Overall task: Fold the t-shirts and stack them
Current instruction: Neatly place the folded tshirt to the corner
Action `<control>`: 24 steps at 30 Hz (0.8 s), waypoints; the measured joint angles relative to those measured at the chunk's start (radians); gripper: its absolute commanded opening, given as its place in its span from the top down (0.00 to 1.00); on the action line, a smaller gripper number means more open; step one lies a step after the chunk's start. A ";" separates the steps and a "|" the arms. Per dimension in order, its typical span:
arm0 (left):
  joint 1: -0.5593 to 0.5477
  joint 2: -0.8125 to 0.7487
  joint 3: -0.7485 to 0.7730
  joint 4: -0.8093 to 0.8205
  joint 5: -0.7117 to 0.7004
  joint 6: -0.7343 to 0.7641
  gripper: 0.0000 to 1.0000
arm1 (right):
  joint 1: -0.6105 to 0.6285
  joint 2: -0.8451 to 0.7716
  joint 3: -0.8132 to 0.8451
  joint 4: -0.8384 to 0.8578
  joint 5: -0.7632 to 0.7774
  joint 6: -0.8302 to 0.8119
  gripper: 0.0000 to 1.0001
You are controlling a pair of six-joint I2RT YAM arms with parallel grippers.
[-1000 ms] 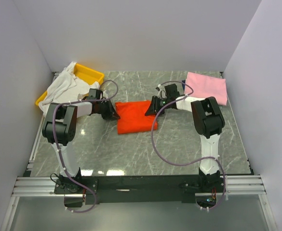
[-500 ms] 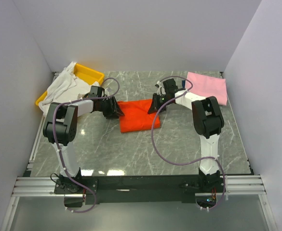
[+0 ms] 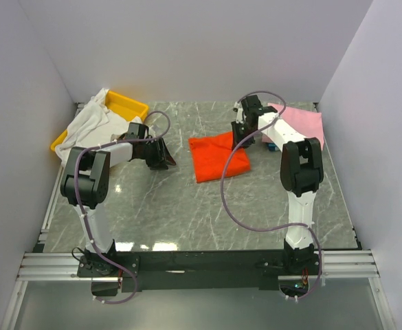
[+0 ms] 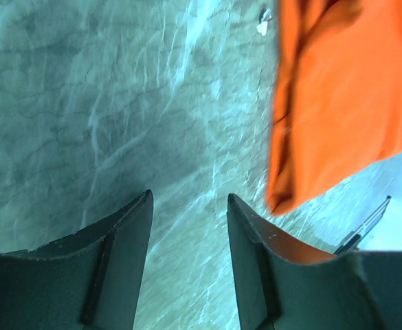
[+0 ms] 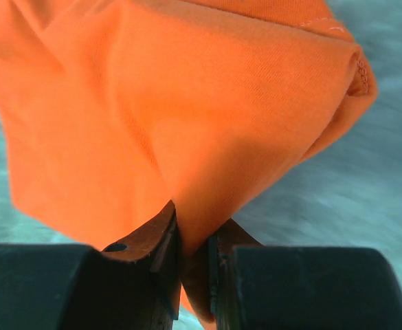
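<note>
The folded orange-red t-shirt lies mid-tabletop, skewed, with its far right corner gathered up into the right end effector. In the right wrist view the right end effector is clamped on a thin bunch of the orange-red t-shirt, the jaws nearly meeting. Most of the cloth rests on the tabletop. The left end effector sits to the shirt's left, apart from it. In its wrist view the left end effector has its jaws apart and empty above bare stone, with the shirt's edge off to one side. The pink t-shirt lies flat just beyond the right end effector. The white t-shirt drapes over the yellow tray at far left.

Probable hazards: with only one corner held, the folded layers may fall open or drag on the tabletop. The thin pinch may slip, and the shirt may land askew on the pink one.
</note>
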 measured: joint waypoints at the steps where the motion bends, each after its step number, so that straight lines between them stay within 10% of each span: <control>1: 0.000 -0.005 -0.005 0.000 -0.001 0.005 0.47 | -0.003 0.000 0.005 -0.015 0.022 -0.006 1.00; 24: 0.003 -0.068 -0.090 0.014 -0.016 0.026 0.49 | -0.096 -0.002 0.319 -0.274 0.348 -0.064 1.00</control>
